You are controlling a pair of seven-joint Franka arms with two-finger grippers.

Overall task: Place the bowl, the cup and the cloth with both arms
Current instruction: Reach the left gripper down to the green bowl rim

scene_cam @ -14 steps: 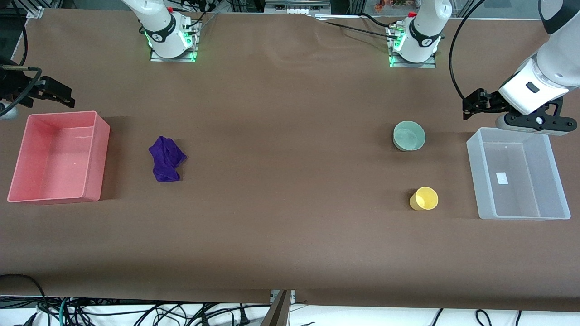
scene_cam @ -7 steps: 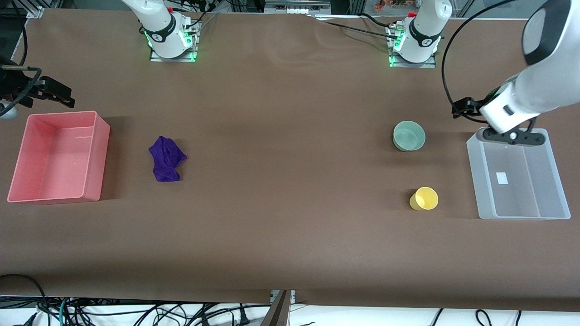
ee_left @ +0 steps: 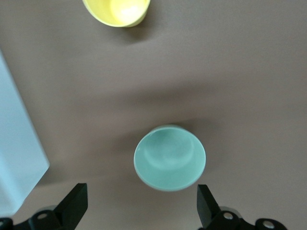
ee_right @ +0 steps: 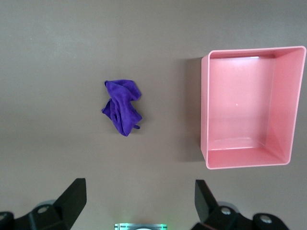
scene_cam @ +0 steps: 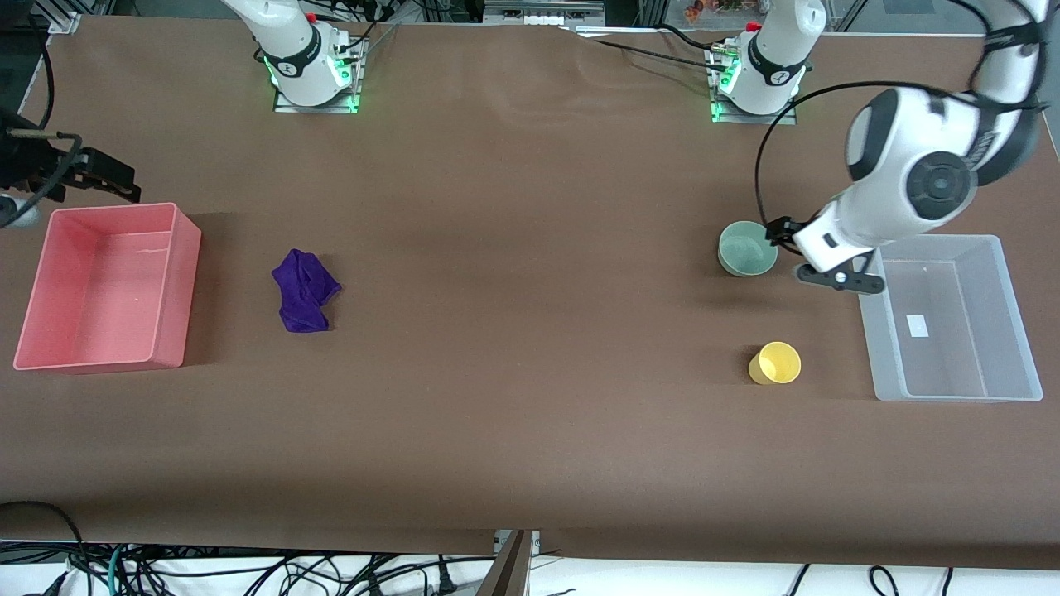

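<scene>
Left gripper (ee_left: 139,211) wide apart over the bowl (scene_cam: 747,247) near the left arm's edge: approach step; next, descend and clamp the rim. Right gripper (ee_right: 136,206) apart, waiting.

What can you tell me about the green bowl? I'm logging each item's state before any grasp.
The bowl is small, round and pale mint green, with smooth sides that look like glazed ceramic or plastic. It stands upright on the brown table, mouth up and empty. It is farther from the front camera than the yellow cup and beside the clear bin, toward the left arm's end. Nothing touches it; the left gripper hangs above it, jaws open wide.
</scene>
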